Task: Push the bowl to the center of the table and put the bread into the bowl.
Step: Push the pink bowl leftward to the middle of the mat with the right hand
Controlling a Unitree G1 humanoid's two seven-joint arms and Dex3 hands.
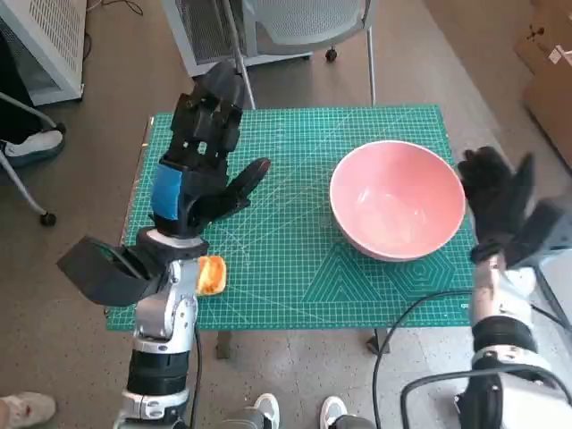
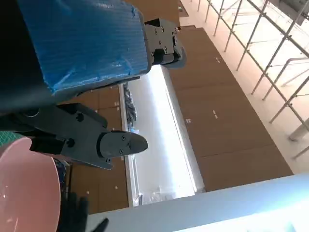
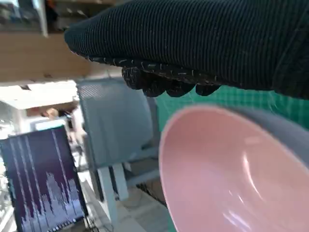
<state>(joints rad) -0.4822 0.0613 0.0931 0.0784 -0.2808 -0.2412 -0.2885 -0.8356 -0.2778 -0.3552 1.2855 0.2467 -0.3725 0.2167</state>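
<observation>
Right hand poised beside the bowl, ready to push it inward.

The pink bowl point(image 1: 398, 198) sits on the right part of the desk point(image 1: 295, 259), just inboard of the open, empty right hand point(image 1: 499, 201), which is the nearer one. The left hand point(image 1: 206, 152), fingers spread and holding nothing, hovers well apart from it. The bread point(image 1: 211, 274) lies behind that hand, beside its wrist.
</observation>
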